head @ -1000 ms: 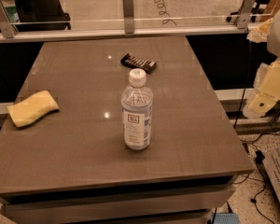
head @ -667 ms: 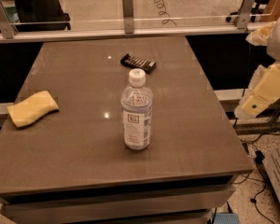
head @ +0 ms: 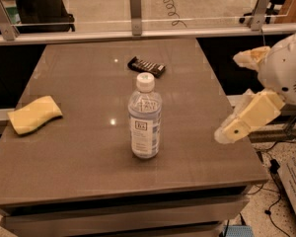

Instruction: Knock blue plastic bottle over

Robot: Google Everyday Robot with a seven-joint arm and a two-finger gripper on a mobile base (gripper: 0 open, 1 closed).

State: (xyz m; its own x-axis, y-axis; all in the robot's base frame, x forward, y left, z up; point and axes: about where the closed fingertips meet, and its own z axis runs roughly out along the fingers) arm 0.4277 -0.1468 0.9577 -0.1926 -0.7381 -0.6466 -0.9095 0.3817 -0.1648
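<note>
Bottle (head: 145, 117) stands upright, white cap on, near the middle of the table (head: 79, 152), a little toward the front edge, its label facing the camera. At the right, the gripper (head: 226, 133) hangs over the table's right edge, about level with the bottle's upper half and well apart from it. It is open. Over the past second the gripper has swung in from beyond the table's side, dropping lower and moving left toward the bottle (the bottle itself has not budged). A yellow sponge (head: 34, 115) lies near the left edge and a dark wrapped bar (head: 146, 66) lies behind the bottle, both where they were and both clear of the line between gripper and bottle. The shift reads as the approach phase of the knock: nothing has been touched and the task is not yet done. A continued sideways sweep should tip the bottle to the left. A strike higher up, near the shoulder, looks more likely to topple it than to slide it across the smooth top.
</note>
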